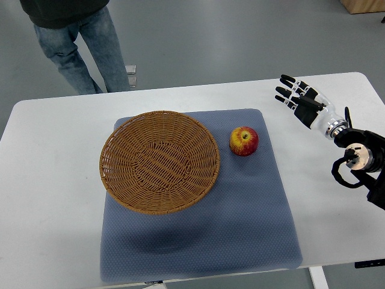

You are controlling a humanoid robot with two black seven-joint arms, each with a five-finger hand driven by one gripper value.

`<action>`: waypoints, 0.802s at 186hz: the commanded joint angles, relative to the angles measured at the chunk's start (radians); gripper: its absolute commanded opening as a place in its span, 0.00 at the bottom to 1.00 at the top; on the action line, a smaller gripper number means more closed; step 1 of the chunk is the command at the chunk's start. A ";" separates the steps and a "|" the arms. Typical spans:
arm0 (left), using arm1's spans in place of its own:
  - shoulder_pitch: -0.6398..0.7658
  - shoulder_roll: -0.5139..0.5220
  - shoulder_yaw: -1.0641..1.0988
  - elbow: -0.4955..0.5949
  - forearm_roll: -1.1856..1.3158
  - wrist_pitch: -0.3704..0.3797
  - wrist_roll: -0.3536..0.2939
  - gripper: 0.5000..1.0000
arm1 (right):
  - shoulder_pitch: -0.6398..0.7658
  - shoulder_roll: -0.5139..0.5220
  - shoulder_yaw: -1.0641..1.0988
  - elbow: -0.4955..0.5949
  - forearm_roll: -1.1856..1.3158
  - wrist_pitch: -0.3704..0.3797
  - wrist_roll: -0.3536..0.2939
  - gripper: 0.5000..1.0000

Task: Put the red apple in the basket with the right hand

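Sitting beside basket (159,161), apple (243,141), hand (299,97) apart

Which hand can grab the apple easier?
The right hand. It hangs open over the table, to the right of the apple, with nothing between them. No left hand shows in the picture.

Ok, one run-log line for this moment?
right hand: open, off to the mat's right | red apple: on mat, right of basket, untouched | basket: empty
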 commanded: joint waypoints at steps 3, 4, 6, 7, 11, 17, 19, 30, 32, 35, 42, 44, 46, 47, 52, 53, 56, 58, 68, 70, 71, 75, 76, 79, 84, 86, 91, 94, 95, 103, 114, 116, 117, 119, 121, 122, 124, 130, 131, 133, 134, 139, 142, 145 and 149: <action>-0.004 0.000 0.000 0.015 0.000 0.007 0.000 1.00 | 0.000 0.000 0.000 0.000 0.001 0.000 0.000 0.84; -0.004 0.000 0.000 0.015 0.000 0.007 0.000 1.00 | 0.000 0.000 0.000 0.000 0.001 0.000 0.000 0.84; -0.004 0.000 0.000 0.018 0.000 0.009 0.000 1.00 | 0.000 0.001 0.000 0.000 0.001 0.002 0.000 0.84; -0.004 0.000 0.000 0.021 0.000 0.009 0.000 1.00 | 0.000 0.001 0.000 0.000 0.001 0.002 0.000 0.84; -0.004 0.000 0.000 0.028 0.000 0.009 0.000 1.00 | 0.000 0.000 0.000 0.000 0.000 0.002 0.000 0.84; -0.005 0.000 0.000 0.038 0.000 0.010 0.000 1.00 | 0.000 0.000 0.000 0.000 0.000 0.002 0.000 0.84; -0.005 0.000 0.000 0.041 0.000 0.010 0.000 1.00 | -0.002 0.000 0.000 0.000 0.000 0.002 0.000 0.84; -0.005 0.000 0.000 0.046 0.000 0.009 0.000 1.00 | 0.000 0.000 0.000 0.000 0.000 0.002 0.002 0.84; -0.005 0.000 0.000 0.046 0.000 0.009 0.000 1.00 | 0.000 0.000 0.000 0.000 0.000 0.002 0.003 0.84; -0.005 0.000 0.000 0.045 0.000 0.009 0.000 1.00 | 0.000 0.001 0.000 0.000 0.000 0.000 0.003 0.84; -0.005 0.000 0.000 0.044 0.000 0.009 0.000 1.00 | 0.000 0.000 0.000 0.000 0.000 0.000 0.003 0.84; -0.005 0.000 0.000 0.043 0.000 0.009 0.000 1.00 | 0.000 0.000 0.000 0.000 0.000 0.000 0.003 0.84; -0.005 0.000 0.000 0.043 0.000 0.009 0.000 1.00 | 0.000 0.001 0.000 0.000 0.000 0.000 0.003 0.84; -0.005 0.000 0.000 0.041 0.000 0.009 0.000 1.00 | 0.000 0.000 0.002 0.000 0.000 0.000 0.003 0.84; -0.005 0.000 0.000 0.041 0.000 0.009 0.000 1.00 | 0.000 0.000 0.002 0.000 0.000 0.000 0.003 0.84; -0.005 0.000 0.000 0.041 0.000 0.009 0.000 1.00 | 0.000 0.000 0.002 0.000 0.000 0.000 0.003 0.84; -0.005 0.000 0.000 0.041 0.000 0.009 0.000 1.00 | 0.000 0.000 0.002 0.000 0.000 0.000 0.003 0.84; -0.005 0.000 0.000 0.037 0.000 0.009 0.000 1.00 | 0.002 0.000 0.002 0.000 0.000 0.000 0.005 0.84; -0.005 0.000 0.000 0.035 0.000 0.006 0.000 1.00 | 0.002 0.000 0.002 0.000 0.000 -0.003 0.005 0.84; -0.005 0.000 0.000 0.035 0.000 0.006 0.000 1.00 | 0.002 0.000 0.002 0.000 0.000 -0.003 0.005 0.84; -0.005 0.000 0.000 0.035 0.000 0.006 0.000 1.00 | 0.002 0.000 0.002 -0.002 0.000 -0.003 0.005 0.84; -0.005 0.000 0.000 0.035 0.000 0.006 0.000 1.00 | 0.002 0.000 0.002 -0.002 0.000 -0.003 0.005 0.84; -0.005 0.000 0.000 0.035 0.000 0.006 0.000 1.00 | 0.002 0.000 0.002 -0.002 0.000 -0.003 0.005 0.84; -0.005 0.000 0.000 0.035 0.000 0.006 0.000 1.00 | 0.002 0.000 0.002 -0.002 0.000 -0.003 0.005 0.84; -0.005 0.000 0.000 0.038 0.000 0.006 0.000 1.00 | 0.002 0.000 0.000 -0.002 0.000 -0.003 0.005 0.84; -0.005 0.000 0.002 0.040 0.000 0.006 0.000 1.00 | 0.002 0.001 0.000 -0.002 -0.002 -0.004 0.005 0.84; -0.005 0.000 0.002 0.043 0.000 0.006 0.000 1.00 | 0.002 0.001 0.000 -0.002 -0.002 -0.006 0.005 0.84; -0.005 0.000 0.000 0.044 0.000 0.006 0.000 1.00 | 0.002 0.001 0.000 -0.003 -0.002 -0.008 0.005 0.84; -0.005 0.000 0.000 0.044 0.000 0.006 0.000 1.00 | 0.002 0.001 0.000 -0.002 -0.002 -0.008 0.005 0.84; -0.005 0.000 0.002 0.044 0.000 0.006 0.000 1.00 | 0.002 0.001 0.000 -0.002 0.000 -0.006 0.005 0.84; -0.005 0.000 0.002 0.044 0.000 0.006 0.000 1.00 | 0.002 0.001 0.000 -0.002 -0.002 -0.004 0.005 0.84; -0.005 0.000 0.002 0.044 0.000 0.006 0.000 1.00 | 0.002 0.001 0.000 -0.002 -0.002 -0.004 0.005 0.84; -0.005 0.000 0.002 0.044 0.000 0.006 0.000 1.00 | 0.002 0.001 0.000 -0.002 -0.002 -0.004 0.005 0.84; -0.005 0.000 0.002 0.044 0.000 0.006 0.000 1.00 | 0.002 0.001 0.000 -0.002 -0.002 -0.004 0.005 0.84; -0.005 0.000 0.002 0.044 0.000 0.006 0.000 1.00 | 0.002 0.001 0.000 -0.002 -0.002 -0.004 0.005 0.84; -0.005 0.000 0.002 0.044 0.000 0.006 0.000 1.00 | 0.002 0.001 0.000 -0.002 -0.002 -0.004 0.005 0.84; -0.005 0.000 0.002 0.043 0.000 0.006 0.000 1.00 | 0.002 0.001 0.002 -0.002 0.000 -0.004 0.005 0.84; -0.005 0.000 0.002 0.041 0.000 0.006 0.000 1.00 | 0.002 0.001 0.002 -0.002 0.000 -0.004 0.005 0.84; -0.005 0.000 0.002 0.041 0.000 0.006 0.000 1.00 | 0.002 0.001 0.002 -0.002 0.000 -0.004 0.005 0.84; -0.005 0.000 0.002 0.041 0.000 0.006 0.000 1.00 | 0.002 0.001 0.002 -0.002 0.000 -0.004 0.005 0.84; -0.005 0.000 0.002 0.041 0.000 0.006 0.000 1.00 | 0.002 0.001 0.002 -0.002 0.000 -0.004 0.005 0.84; -0.005 0.000 0.002 0.041 0.000 0.006 0.000 1.00 | 0.002 0.001 0.002 -0.002 0.000 -0.004 0.005 0.84; -0.005 0.000 0.002 0.040 0.000 0.006 0.000 1.00 | 0.002 0.000 0.000 -0.002 0.000 -0.001 0.005 0.84; -0.005 0.000 0.002 0.040 0.000 0.006 0.000 1.00 | 0.002 0.000 0.000 -0.002 0.000 -0.001 0.005 0.84; -0.005 0.000 0.002 0.040 0.000 0.006 0.000 1.00 | 0.002 -0.002 0.000 -0.003 0.000 -0.001 0.005 0.84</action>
